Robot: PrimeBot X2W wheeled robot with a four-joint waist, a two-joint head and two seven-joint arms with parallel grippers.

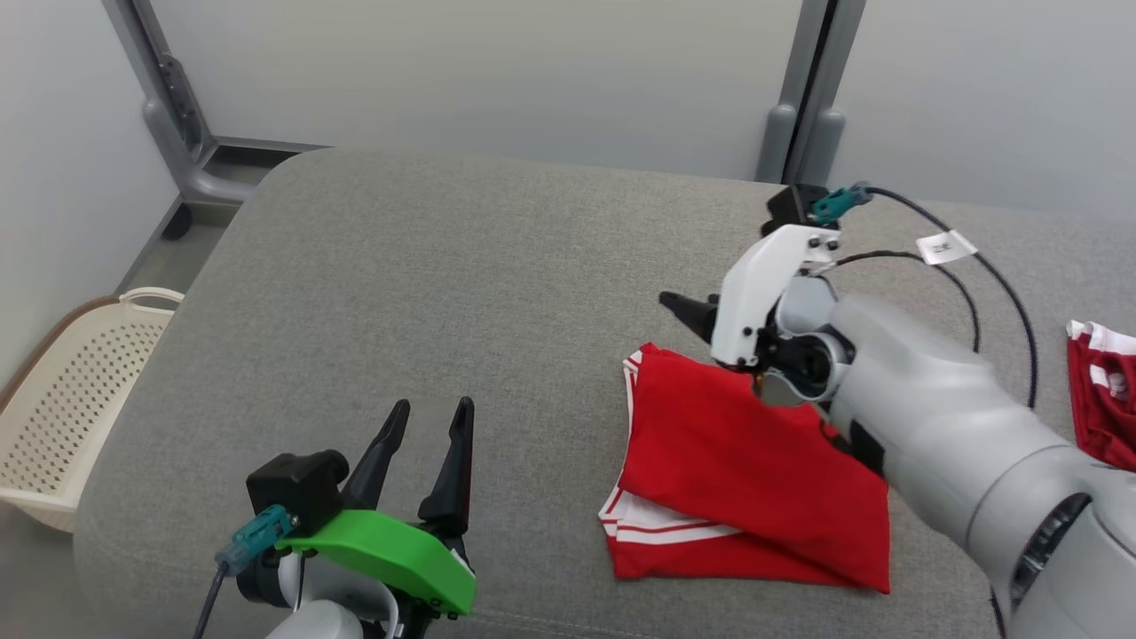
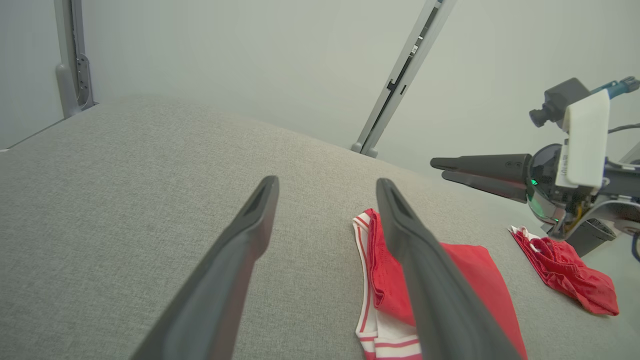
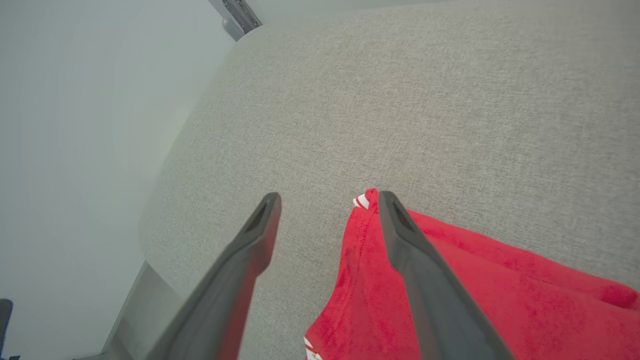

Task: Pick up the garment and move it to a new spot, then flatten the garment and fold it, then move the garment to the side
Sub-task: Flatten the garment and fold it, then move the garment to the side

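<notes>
Right tool stands with its two long dark fingers apart and nothing between them, just past the far left corner of the red folded cloth garment with white stripes along its edges. In the right wrist view this tool has one finger over bare grey fabric and the other crossing the garment's corner; whether that finger touches the cloth I cannot tell there. From the left wrist view the right tool lies nearly level and raised above the grey fabric-covered tabletop, clear of the cloth. The left tool, under a bright green plastic wrist cover, is also spread wide and empty, near the front left of the tabletop and well apart from the garment, its fingers pointing away from the robot. In its own view the left tool frames bare fabric, with the garment behind its right finger. The garment rests flat on the tabletop's right half, folded into a rough rectangle, with white-striped layers showing at its left edge and lower left corner. A second crumpled red and white garment lies at the tabletop's right edge, apart from the first. A cream perforated plastic basket sits on the floor left of the tabletop.
</notes>
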